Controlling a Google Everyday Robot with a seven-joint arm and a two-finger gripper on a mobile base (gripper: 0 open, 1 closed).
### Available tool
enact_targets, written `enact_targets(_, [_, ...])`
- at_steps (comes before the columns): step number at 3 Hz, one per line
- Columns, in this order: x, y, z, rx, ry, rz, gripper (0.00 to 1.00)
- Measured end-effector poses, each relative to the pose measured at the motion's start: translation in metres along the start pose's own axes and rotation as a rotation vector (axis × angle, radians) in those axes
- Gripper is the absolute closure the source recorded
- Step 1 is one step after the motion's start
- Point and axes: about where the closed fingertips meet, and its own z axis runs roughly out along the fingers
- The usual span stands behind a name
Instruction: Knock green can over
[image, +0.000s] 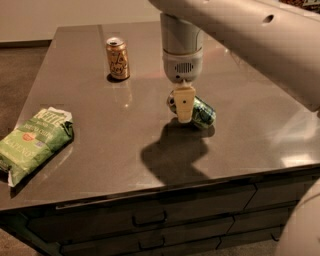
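The green can is tilted in my gripper just above the grey table top, right of centre, its silver top facing left toward the back. My gripper hangs straight down from the white arm. It is right in front of the can's left end and covers part of it. The can is still lifted a little.
An orange-gold can stands upright at the back left. A green chip bag lies at the table's left edge. The arm's large white link spans the upper right. Drawers run below the front edge.
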Motion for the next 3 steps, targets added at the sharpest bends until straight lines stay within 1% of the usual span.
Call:
enact_targets(1, [0.003, 0.003, 0.010, -0.014, 0.032, -0.012, 0.35])
enact_targets(2, [0.005, 0.007, 0.018, -0.033, 0.047, -0.020, 0.12])
enact_targets(3, [0.007, 0.009, 0.023, -0.041, 0.029, -0.013, 0.00])
